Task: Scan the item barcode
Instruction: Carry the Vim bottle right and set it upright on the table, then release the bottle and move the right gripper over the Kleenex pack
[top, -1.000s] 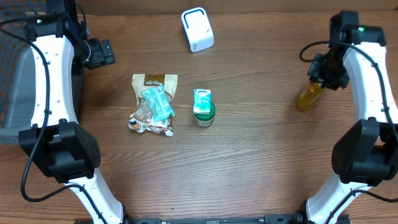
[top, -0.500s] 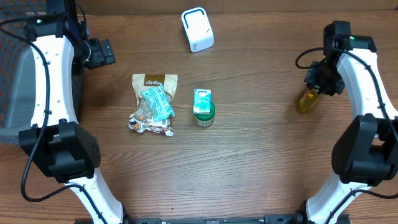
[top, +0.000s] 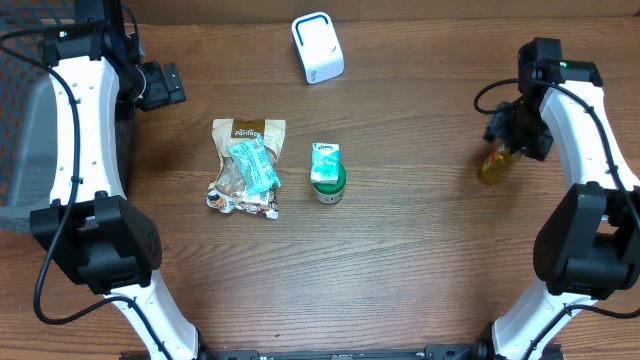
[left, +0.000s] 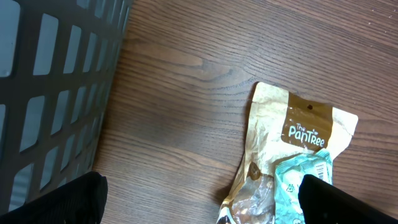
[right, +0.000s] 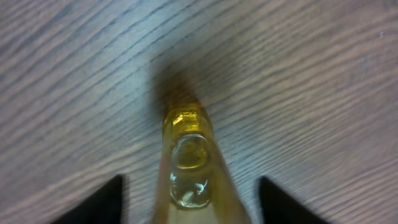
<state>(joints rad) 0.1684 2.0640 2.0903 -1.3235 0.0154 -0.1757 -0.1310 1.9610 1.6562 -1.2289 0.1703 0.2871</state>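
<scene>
Looks like the bottle-handling step to me. The right gripper (right: 191, 186) sits straight over the yellow bottle (top: 493, 163) with its fingers (right: 99, 202) spread on either side, bare wood showing in both gaps, so it isn't pinching anything. From this alone I can't tell if it's lining up a grab or backing off. The white scanner (top: 318, 47) is well off to that gripper's left and farther out from the robot, so nothing is getting scanned right here. If it's a grab, the next move needs the jaws squeezed squarely on the body, then a carry over with the barcode facing the scanner (can't see the barcode). The left gripper (left: 202, 186) is wide open too, empty, with the snack bag (left: 292, 143) to its right and nearer the robot and the basket (left: 56, 81) off to one side.
</scene>
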